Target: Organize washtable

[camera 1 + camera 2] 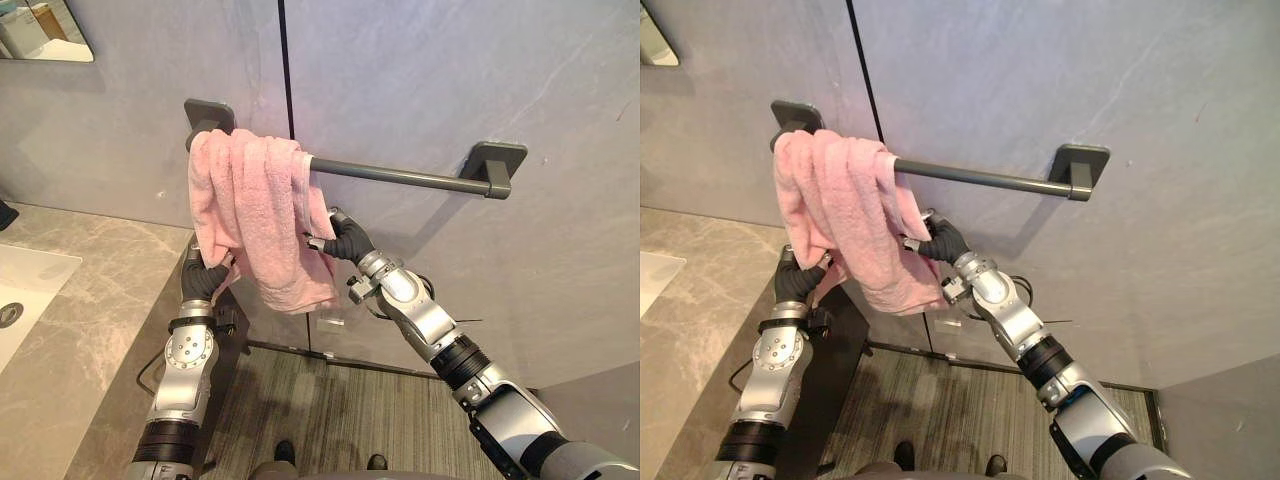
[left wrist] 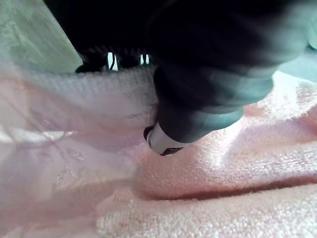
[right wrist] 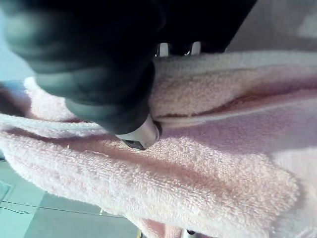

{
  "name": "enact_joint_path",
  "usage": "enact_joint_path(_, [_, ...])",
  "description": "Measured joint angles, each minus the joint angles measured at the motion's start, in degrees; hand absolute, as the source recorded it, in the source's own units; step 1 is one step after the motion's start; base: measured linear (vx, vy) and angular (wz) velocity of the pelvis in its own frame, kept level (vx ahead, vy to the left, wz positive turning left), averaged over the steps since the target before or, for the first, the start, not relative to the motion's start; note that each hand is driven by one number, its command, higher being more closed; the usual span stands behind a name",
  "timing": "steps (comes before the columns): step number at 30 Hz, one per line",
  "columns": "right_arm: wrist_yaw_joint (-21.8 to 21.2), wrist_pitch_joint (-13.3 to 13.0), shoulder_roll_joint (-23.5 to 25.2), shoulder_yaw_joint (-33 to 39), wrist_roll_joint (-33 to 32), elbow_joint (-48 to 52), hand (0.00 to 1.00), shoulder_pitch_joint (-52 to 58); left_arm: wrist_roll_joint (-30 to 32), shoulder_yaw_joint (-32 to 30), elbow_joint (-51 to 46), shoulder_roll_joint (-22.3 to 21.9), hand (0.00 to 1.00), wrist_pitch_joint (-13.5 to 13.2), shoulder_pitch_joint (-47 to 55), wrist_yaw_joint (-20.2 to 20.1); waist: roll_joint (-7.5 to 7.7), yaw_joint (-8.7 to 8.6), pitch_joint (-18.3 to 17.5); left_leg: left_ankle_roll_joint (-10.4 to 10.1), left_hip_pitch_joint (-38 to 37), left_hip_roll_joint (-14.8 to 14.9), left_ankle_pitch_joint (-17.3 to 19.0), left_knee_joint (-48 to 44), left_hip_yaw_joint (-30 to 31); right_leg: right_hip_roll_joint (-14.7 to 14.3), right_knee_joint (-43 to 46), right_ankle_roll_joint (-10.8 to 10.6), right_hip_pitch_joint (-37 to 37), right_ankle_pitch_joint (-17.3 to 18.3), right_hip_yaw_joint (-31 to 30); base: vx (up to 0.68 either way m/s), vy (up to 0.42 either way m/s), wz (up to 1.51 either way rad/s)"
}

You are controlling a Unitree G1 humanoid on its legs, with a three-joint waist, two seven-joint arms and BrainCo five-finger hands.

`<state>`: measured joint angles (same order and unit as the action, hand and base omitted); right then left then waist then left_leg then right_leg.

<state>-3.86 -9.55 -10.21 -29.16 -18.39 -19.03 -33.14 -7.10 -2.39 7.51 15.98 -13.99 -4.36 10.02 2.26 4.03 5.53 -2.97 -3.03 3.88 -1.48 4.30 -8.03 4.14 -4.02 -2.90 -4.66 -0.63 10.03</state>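
Currently one pink towel hangs bunched over the left end of one dark rail with two wall mounts, pinched by two hands: the left hand at its lower left edge, the right hand at its right edge.

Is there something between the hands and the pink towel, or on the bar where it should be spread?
Nothing visible. The left hand and the right hand both pinch the pink towel, and the towel bar beside it is bare up to its bracket.
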Motion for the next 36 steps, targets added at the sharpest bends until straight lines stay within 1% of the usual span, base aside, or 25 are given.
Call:
enact_joint_path(5, [0.01, 0.0, -0.3, 0.23, 0.0, 0.07, 1.0, 0.0, -0.03, -0.03, -0.04, 0.0, 1.0, 0.0, 0.0, 0.01, -0.01, -0.06, -0.01, 0.0, -0.2, 0.0, 0.0, 0.0, -0.19, 0.0, 0.0, 0.0, -0.06, 0.0, -0.21, 0.0, 0.0, -0.01])
enact_joint_path(7, [-0.04, 0.0, -0.3, 1.33, 0.0, 0.34, 1.0, 0.02, -0.03, -0.06, -0.24, 0.0, 1.0, -0.02, 0.0, 0.01, -0.01, -0.09, -0.01, 0.0, -0.33, 0.01, 0.0, 0.0, -0.4, 0.0, 0.01, 0.0, -0.09, -0.01, -0.42, 0.0, 0.0, -0.05])
enact_joint_path(10, [-0.1, -0.05, -1.03, 4.58, -0.02, 4.74, 1.0, 1.97, -0.07, -0.54, -1.02, -0.02, 1.0, -0.03, 0.11, -0.02, -0.03, -0.07, -0.01, -0.02, -0.46, 0.0, 0.02, 0.02, -0.53, 0.02, 0.03, 0.0, -0.13, -0.01, -0.49, 0.0, 0.0, -0.02])
enact_joint_path(13, [-0.2, -0.35, -1.63, 7.67, -0.08, 8.65, 1.0, 4.9, -0.1, -2.72, -5.03, -1.22, 1.0, -0.14, 1.25, -0.06, -0.28, -0.29, -0.01, -0.05, -1.78, -0.1, -0.03, 1.0, -1.0, 0.07, 0.11, -0.01, -0.66, 0.0, -0.83, -0.01, 0.003, -0.08])
enact_joint_path(15, [-0.24, -0.37, -1.78, 10.12, -0.21, 10.96, 1.0, 7.01, -0.39, -3.68, -7.85, -1.79, 1.0, -0.61, 1.25, -0.12, -0.33, -0.73, 0.0, -0.05, -1.89, -0.2, -0.03, 1.02, -1.0, 0.18, 0.12, -0.02, -0.74, 0.01, -0.79, -0.02, 0.0, 0.0])
enact_joint_path(16, [-0.24, -0.37, -1.78, 10.65, -0.29, 11.49, 1.0, 7.41, -0.86, -3.8, -8.21, -1.83, 1.0, -0.73, 1.26, -0.16, -0.38, -0.89, -0.02, -0.05, -1.91, -0.2, -0.03, 1.02, -1.0, 0.18, 0.14, -0.02, -0.75, 0.01, -0.78, 0.0, 0.0, 0.0])
enact_joint_path(18, [-0.24, -0.6, -1.77, 11.99, -1.44, 12.87, 1.0, 8.28, -1.46, -4.85, -9.42, -2.09, 1.0, -0.99, 1.76, -0.44, -0.51, -1.87, -0.03, -0.05, -2.24, -0.2, -0.04, 1.04, -0.99, 0.17, 0.13, -0.03, -1.06, 0.02, -0.77, 0.0, 0.0, 0.0])
enact_joint_path(19, [-0.22, -0.92, -1.77, 13.63, -1.94, 14.36, 1.0, 9.24, -2.02, -4.94, -10.01, -2.32, 1.0, -1.04, 1.99, -1.17, -0.63, -1.92, -0.03, -0.05, -2.37, -0.2, -0.03, 1.05, -1.1, 0.17, 0.13, -0.03, -1.14, 0.02, -0.84, -0.03, -0.01, -0.04])
enact_joint_path(21, [-0.18, -1.39, -2.07, 15.81, -2.64, 16.53, 1.0, 10.63, -2.1, -4.93, -10.49, -2.7, 1.0, -1.24, 2.21, -1.38, -0.82, -2.21, -0.08, -0.05, -2.4, -0.2, -0.04, 1.05, -1.21, 0.16, 0.13, -0.03, -1.12, 0.02, -0.92, -0.03, -0.011, -0.04])
enact_joint_path(24, [-0.2, -1.59, -2.59, 18.07, -4.28, 18.71, 1.0, 12.35, -2.45, -5.33, -11.66, -3.32, 1.0, -1.54, 3.51, -1.64, -1.27, -3.18, -0.36, -0.05, -2.51, -0.19, -0.03, 1.06, -1.37, 0.15, 0.13, -0.04, -1.12, 0.02, -0.94, 0.0, 0.0, 0.0])
enact_joint_path(27, [-0.18, -1.79, -2.68, 20.57, -5.04, 20.14, 1.0, 15.48, -2.48, -5.55, -12.46, -4.57, 1.0, -1.72, 3.54, -2.43, -1.7, -3.36, -0.62, -0.05, -2.58, -0.15, -0.03, 1.06, -1.45, 0.09, 0.07, -0.04, -1.13, 0.01, -0.95, 0.0, 0.0, 0.0])
enact_joint_path(32, [-0.19, -1.8, -2.57, 24.2, -6.37, 20.36, 1.0, 18.61, -3.7, -5.67, -12.46, -5.24, 1.0, -1.96, 3.89, -2.61, -1.74, -3.76, -0.65, -0.05, -2.59, -0.09, -0.01, 1.07, -1.46, 0.02, -0.09, -0.04, -1.03, -0.01, -0.94, -0.01, -0.006, 0.0])
enact_joint_path(36, [-0.28, -1.8, -2.5, 24.81, -6.89, 20.41, 1.0, 19.94, -3.94, -6.72, -12.34, -6.48, 1.0, -1.99, 5.74, -3.55, -1.73, -4.77, -0.65, -0.08, -2.57, -0.12, 0.03, 1.07, -1.44, 0.03, -0.31, -0.05, -0.96, -0.01, -1.02, -0.01, -0.003, 0.0])
